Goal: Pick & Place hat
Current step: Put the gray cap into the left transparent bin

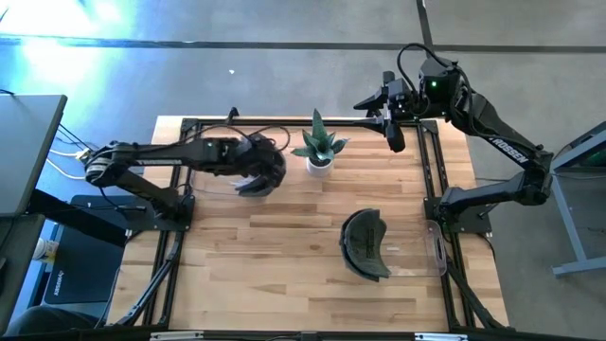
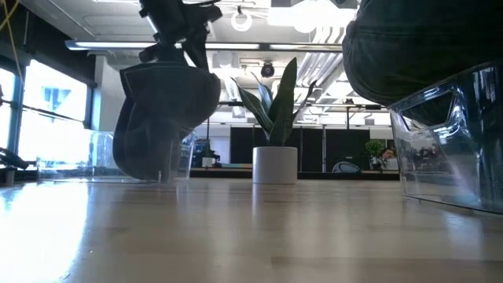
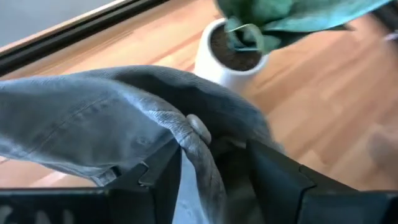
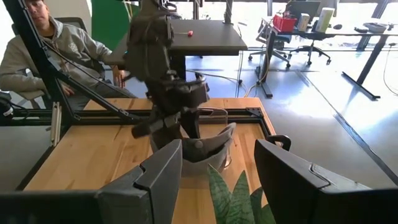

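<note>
A grey hat (image 3: 93, 118) hangs at my left gripper (image 3: 214, 155), left of the middle of the table (image 1: 258, 178) and just above the wood (image 2: 157, 118). The gripper's fingers stand apart, with the hat's stitched edge between them. A second dark hat (image 1: 365, 244) lies in a clear bin (image 1: 434, 251) at the near right. My right gripper (image 4: 217, 168) is open and bare, high over the far right edge (image 1: 393, 121). My left gripper has the hat's rolled, stitched edge (image 3: 198, 146) between its parted fingers, lying against one finger (image 3: 163, 171); whether the other finger touches the cloth I cannot tell. The fingers slant down from the table's left. The hat sags below them, its crown low over the table.
A potted plant in a white pot (image 1: 319, 150) stands just right of the hanging hat. A clear container (image 2: 102, 157) stands at the left, behind the hat. A person (image 4: 43, 50) sits beyond the table's left side. Bare wood lies in the near middle.
</note>
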Robot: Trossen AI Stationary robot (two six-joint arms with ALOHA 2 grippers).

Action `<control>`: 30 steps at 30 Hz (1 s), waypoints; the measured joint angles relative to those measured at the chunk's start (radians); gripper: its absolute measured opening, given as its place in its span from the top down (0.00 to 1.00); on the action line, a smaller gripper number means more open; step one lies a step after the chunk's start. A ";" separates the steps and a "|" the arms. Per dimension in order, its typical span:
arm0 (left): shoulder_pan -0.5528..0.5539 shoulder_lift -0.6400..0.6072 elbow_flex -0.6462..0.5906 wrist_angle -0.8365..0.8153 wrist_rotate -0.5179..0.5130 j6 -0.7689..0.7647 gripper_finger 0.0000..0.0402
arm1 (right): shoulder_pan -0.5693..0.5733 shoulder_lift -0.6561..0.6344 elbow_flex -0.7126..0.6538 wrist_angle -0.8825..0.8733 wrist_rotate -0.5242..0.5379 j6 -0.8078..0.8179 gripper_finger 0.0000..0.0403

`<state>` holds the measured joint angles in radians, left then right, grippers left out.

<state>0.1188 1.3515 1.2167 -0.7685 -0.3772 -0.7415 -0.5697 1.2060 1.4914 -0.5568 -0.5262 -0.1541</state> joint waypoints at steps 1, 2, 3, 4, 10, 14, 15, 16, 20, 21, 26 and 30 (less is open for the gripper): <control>0.007 -0.014 0.000 0.006 0.021 0.011 0.56 | 0.000 0.000 0.000 0.000 0.000 0.000 0.51; 0.009 -0.032 0.000 0.008 0.045 0.023 0.55 | 0.000 0.000 0.000 0.000 0.000 0.000 0.51; 0.015 -0.054 0.000 0.006 0.071 0.035 0.55 | 0.000 0.000 0.000 0.000 0.000 0.000 0.51; 0.026 -0.075 0.000 -0.002 0.097 0.043 0.55 | 0.000 0.000 0.000 0.000 0.000 0.000 0.51; 0.104 -0.166 0.000 -0.230 0.072 -0.043 0.62 | 0.000 0.000 0.000 0.000 0.000 0.039 0.51; 0.163 -0.173 0.000 -0.294 0.068 -0.031 0.74 | 0.001 0.000 0.000 -0.001 0.000 0.043 0.51; 0.174 -0.172 0.000 -0.298 0.070 -0.015 0.78 | 0.001 0.000 0.000 -0.001 0.000 0.043 0.51; 0.184 -0.170 -0.001 -0.293 0.075 -0.001 0.81 | 0.001 0.000 0.000 -0.001 0.000 0.045 0.51; 0.197 -0.155 -0.001 -0.202 0.148 0.014 0.92 | 0.001 0.000 0.000 -0.002 0.000 0.064 0.51; 0.196 -0.154 -0.001 -0.173 0.178 0.028 0.94 | 0.001 0.000 0.000 -0.002 0.000 0.069 0.51; 0.195 -0.156 0.000 -0.022 0.311 0.134 0.99 | 0.001 0.000 0.000 -0.002 0.000 0.071 0.51; 0.195 -0.140 0.000 0.049 0.384 0.170 0.98 | 0.001 0.001 0.000 -0.002 0.000 0.072 0.51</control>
<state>0.3141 1.2110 1.2167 -0.7198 0.0067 -0.5717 -0.5690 1.2068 1.4914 -0.5590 -0.5262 -0.0823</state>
